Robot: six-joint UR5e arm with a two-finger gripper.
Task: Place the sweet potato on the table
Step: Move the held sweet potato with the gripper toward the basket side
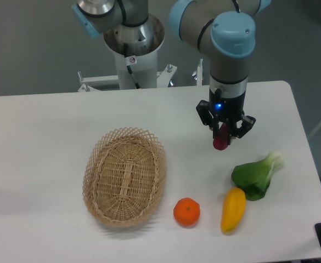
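At the 2 o'clock sector of the fixed camera view, the claw hangs below the arm's blue-capped wrist, pointing straight down. Its 2 fingers are pinched on the sweet potato, which is held roughly upright between them. Only the lower, dark reddish end of the vegetable protrudes beneath the fingertips. That end hangs well above the white surface. A blue indicator light shows on the claw body.

Item positions on the surface, referenced to the view centre:

1. Wicker basket: oval, woven, at 8 o'clock, long axis running near to far. Its interior shows only weave.
2. Orange fruit: round, at 5 o'clock, just beside the basket's near right rim but apart from it.
3. Yellow squash: elongated, at 4 o'clock, near the front edge, lying to the right of the orange fruit.
4. Leafy green vegetable: at 4 o'clock, pale stem end pointing toward the far right, dark leaf end close to the squash tip.

The sweet potato is well apart from the basket, and sits at 11 o'clock from the leafy green vegetable. The arm's base column stands at 12 o'clock behind the far edge of the surface.
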